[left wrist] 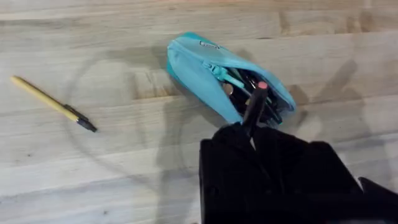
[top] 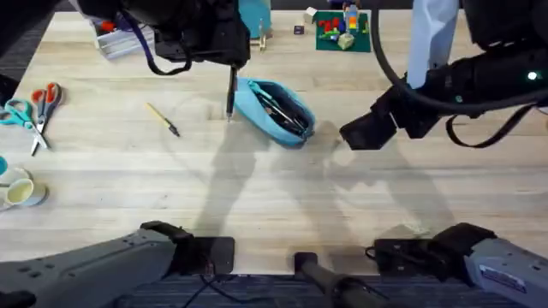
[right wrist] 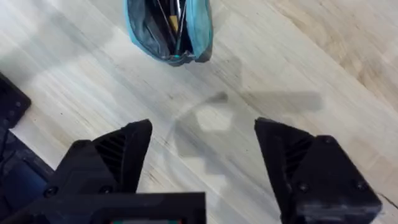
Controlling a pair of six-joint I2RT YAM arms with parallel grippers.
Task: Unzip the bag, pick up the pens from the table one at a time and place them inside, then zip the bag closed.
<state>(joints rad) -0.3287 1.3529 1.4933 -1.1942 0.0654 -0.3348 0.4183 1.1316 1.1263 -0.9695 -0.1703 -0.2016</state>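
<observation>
The light blue bag (top: pixel 278 109) lies unzipped on the table (top: pixel 274 197), at the far middle, with dark pens showing inside it (left wrist: pixel 252 84). My left gripper (top: pixel 231 70) is shut on a slim black pen (top: pixel 230 94), which hangs just left of the bag. In the left wrist view the held pen (left wrist: pixel 255 106) pokes out past my gripper (left wrist: pixel 249 134) toward the bag's open mouth (left wrist: pixel 211 65). My right gripper (top: pixel 355 135) hovers open to the right of the bag, nothing between its fingers (right wrist: pixel 124 149). The right wrist view shows the bag's open end (right wrist: pixel 168 28).
A thin yellow stick with a dark tip (top: pixel 163 119) lies left of the bag. Scissors (top: pixel 38 107) and tape rolls (top: pixel 19 190) sit at the left edge. A green tray with small toys (top: pixel 342 30) stands at the far right.
</observation>
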